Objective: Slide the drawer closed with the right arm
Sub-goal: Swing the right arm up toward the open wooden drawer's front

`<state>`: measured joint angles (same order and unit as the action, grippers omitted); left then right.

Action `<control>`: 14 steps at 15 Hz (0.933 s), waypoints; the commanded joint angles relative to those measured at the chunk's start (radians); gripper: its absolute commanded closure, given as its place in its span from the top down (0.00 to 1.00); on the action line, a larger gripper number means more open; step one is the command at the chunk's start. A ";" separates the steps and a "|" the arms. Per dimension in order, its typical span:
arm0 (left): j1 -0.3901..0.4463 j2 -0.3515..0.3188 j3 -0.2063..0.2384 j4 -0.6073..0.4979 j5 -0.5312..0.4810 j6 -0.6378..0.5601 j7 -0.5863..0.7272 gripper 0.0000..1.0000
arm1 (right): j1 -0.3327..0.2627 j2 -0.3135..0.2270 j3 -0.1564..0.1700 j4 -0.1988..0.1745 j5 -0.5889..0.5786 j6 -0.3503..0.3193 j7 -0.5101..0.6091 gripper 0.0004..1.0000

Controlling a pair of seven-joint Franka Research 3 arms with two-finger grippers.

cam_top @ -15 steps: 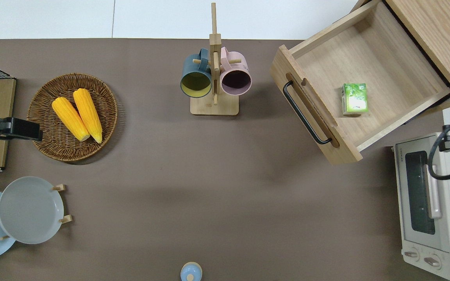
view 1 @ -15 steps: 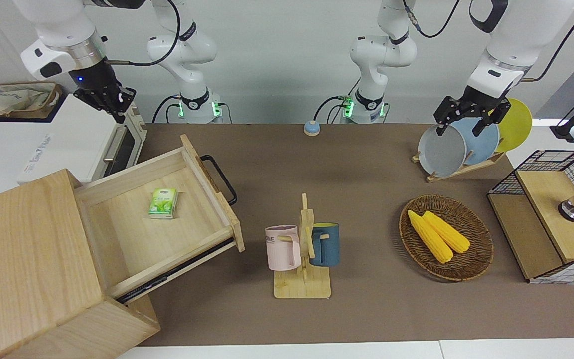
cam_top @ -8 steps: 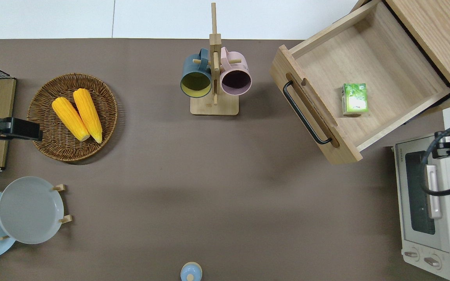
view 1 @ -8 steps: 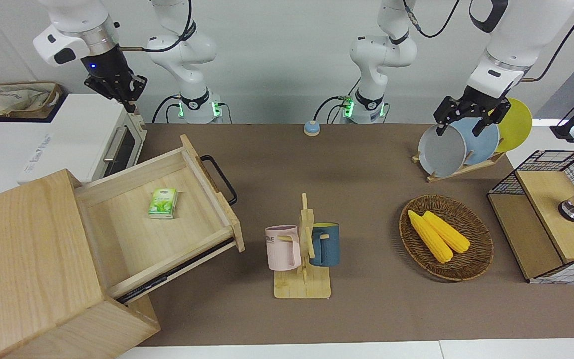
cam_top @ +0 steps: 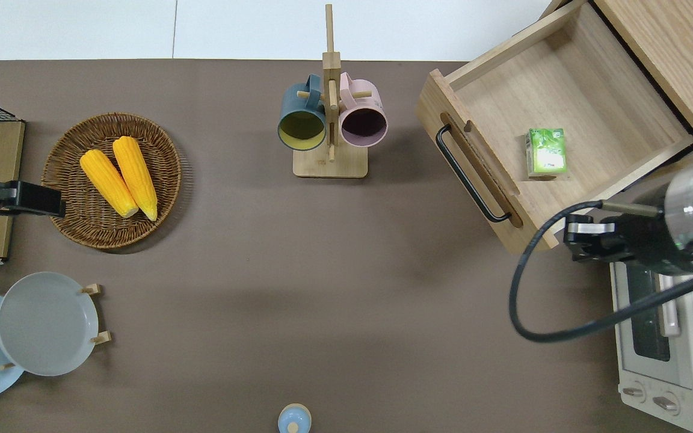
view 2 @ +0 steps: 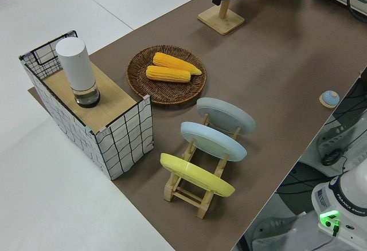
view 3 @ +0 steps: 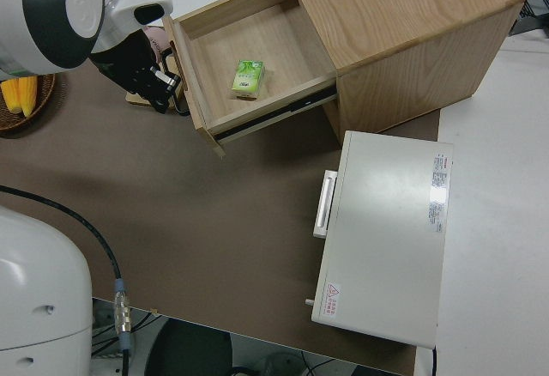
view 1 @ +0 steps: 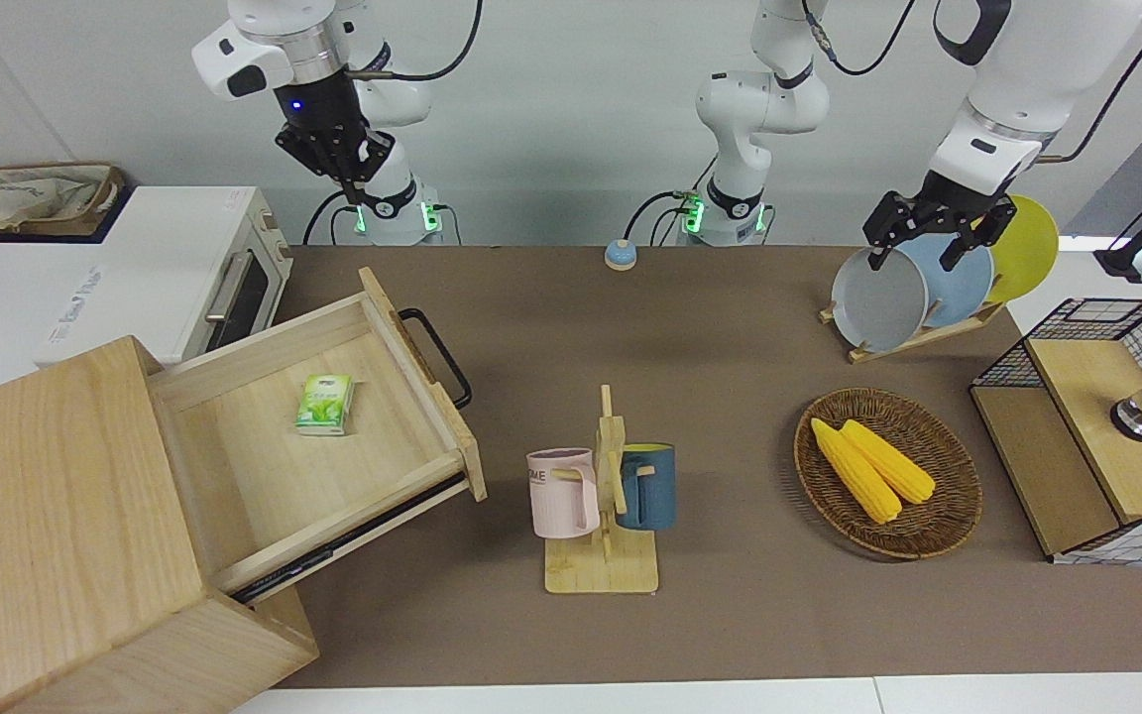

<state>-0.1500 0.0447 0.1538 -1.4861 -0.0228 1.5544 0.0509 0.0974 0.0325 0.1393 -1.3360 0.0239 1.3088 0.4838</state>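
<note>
Your right gripper (cam_top: 570, 239) swung from oven (cam_top: 659, 337) toward drawer (cam_top: 485, 192) corner; fingers unclear; drawer still open, push next.

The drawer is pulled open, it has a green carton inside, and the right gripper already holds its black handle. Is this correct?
Not quite. The drawer is open with the green carton inside, but the right gripper does not hold the black handle. The overhead view shows it up in the air over the table by the corner of the drawer's front panel, apart from the handle.
</note>
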 commanded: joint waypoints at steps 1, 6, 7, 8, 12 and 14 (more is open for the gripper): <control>-0.017 0.012 0.016 0.020 0.014 0.001 0.007 1.00 | -0.013 0.035 0.091 -0.005 0.027 0.085 0.185 0.00; -0.017 0.012 0.016 0.020 0.014 0.001 0.007 1.00 | 0.106 0.157 0.106 -0.006 -0.007 0.245 0.456 0.00; -0.017 0.012 0.016 0.020 0.015 0.001 0.007 1.00 | 0.123 0.179 0.106 -0.005 -0.019 0.259 0.505 0.00; -0.017 0.012 0.016 0.020 0.014 0.001 0.007 1.00 | 0.145 0.206 0.105 -0.006 -0.030 0.283 0.575 0.00; -0.017 0.012 0.016 0.020 0.015 0.001 0.007 1.00 | 0.177 0.297 0.095 -0.009 -0.033 0.406 0.790 0.00; -0.017 0.012 0.016 0.020 0.014 0.001 0.007 1.00 | 0.186 0.342 0.086 -0.011 -0.047 0.421 0.877 0.00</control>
<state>-0.1500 0.0447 0.1538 -1.4861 -0.0228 1.5544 0.0510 0.2697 0.3262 0.2374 -1.3515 0.0096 1.7020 1.2545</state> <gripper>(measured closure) 0.004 0.991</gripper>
